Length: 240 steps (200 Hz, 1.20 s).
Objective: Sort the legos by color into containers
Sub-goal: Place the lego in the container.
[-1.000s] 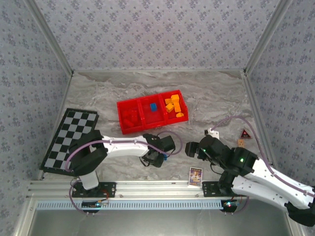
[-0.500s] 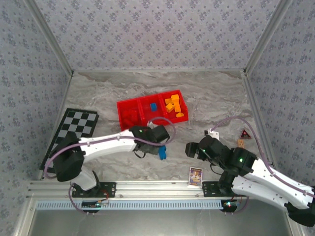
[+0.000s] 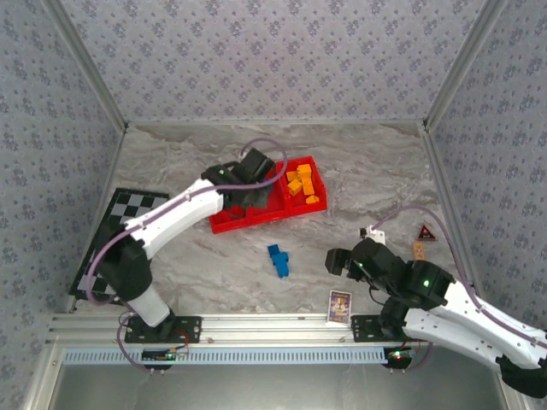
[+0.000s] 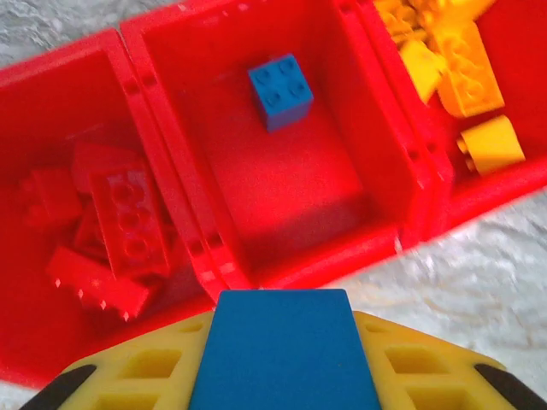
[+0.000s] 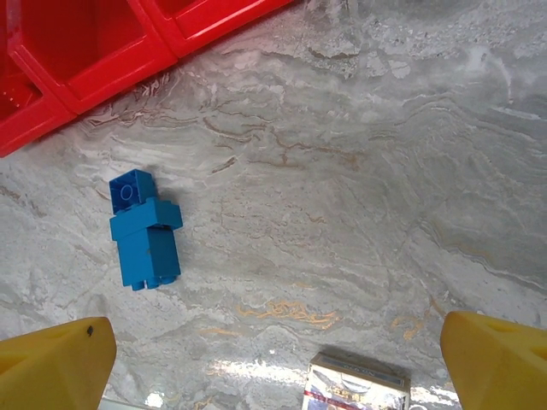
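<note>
The left gripper (image 4: pixel 282 331) is seen over the near wall of a bright red rectangular plastic tray (image 4: pixel 402 154), in line with its middle compartment (image 4: pixel 282 196). Its yellow fingers (image 4: pixel 128 376) are clamped on a flat blue plastic brick (image 4: pixel 282 367). In the top view the left arm (image 3: pixel 171 218) is extended from its base across to the tray.

Tray contents, as noted from the left wrist view:
- Red plastic bricks (image 4: pixel 120 222) are piled in the left compartment.
- One small square blue four-stud brick (image 4: pixel 279 91) lies alone in the middle compartment, toward the far wall.
- Orange-yellow plastic bricks (image 4: pixel 461 68) are heaped in the right compartment.

The right gripper (image 5: pixel 273 354) is held over the grey marbled tabletop (image 5: pixel 359 171), well apart from the tray. Its fingers (image 5: pixel 51 354) are spread wide and nothing is held between them.

A cluster of joined blue bricks (image 5: pixel 144 231) is seen lying on the tabletop. It is near the tray's front wall but not touching it, between the tray and a small picture card (image 5: pixel 355 386). A black-and-white checkered board (image 3: pixel 120 231) is noted at the table's left edge, partly covered by the left arm.
</note>
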### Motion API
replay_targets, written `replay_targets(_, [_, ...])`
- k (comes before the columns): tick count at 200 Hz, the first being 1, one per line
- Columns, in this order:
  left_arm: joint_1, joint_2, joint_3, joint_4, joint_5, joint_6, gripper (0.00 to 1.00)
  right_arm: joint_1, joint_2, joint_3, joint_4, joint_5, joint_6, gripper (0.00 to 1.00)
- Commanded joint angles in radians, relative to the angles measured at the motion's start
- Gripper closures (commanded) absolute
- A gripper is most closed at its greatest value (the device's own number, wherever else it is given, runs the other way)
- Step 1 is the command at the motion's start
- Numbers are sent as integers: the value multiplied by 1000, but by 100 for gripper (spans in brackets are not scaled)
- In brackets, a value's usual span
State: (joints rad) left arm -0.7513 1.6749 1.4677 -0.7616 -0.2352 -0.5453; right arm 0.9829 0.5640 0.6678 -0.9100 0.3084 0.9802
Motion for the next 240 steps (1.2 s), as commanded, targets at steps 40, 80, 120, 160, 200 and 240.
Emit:
replay_targets(40, [52, 257, 252, -56, 79, 114, 71, -7, -103, -24, -116, 51, 26, 0])
replay_targets(80, [53, 370, 325, -72, 102, 110, 68, -8, -124, -24, -142, 57, 36, 0])
replay_targets(120, [56, 380, 309, -53, 122, 99, 58, -10, -141, -34, -149, 57, 47, 0])
replay_targets(160, [55, 307, 218, 20, 132, 88, 36, -10, -142, -45, -126, 49, 38, 0])
replay_targets(200, [41, 203, 143, 65, 140, 89, 22, -12, -132, -52, -105, 43, 29, 0])
replay_targets(240, [-8, 115, 77, 64, 103, 91, 6, -15, -103, -57, -74, 28, 22, 0])
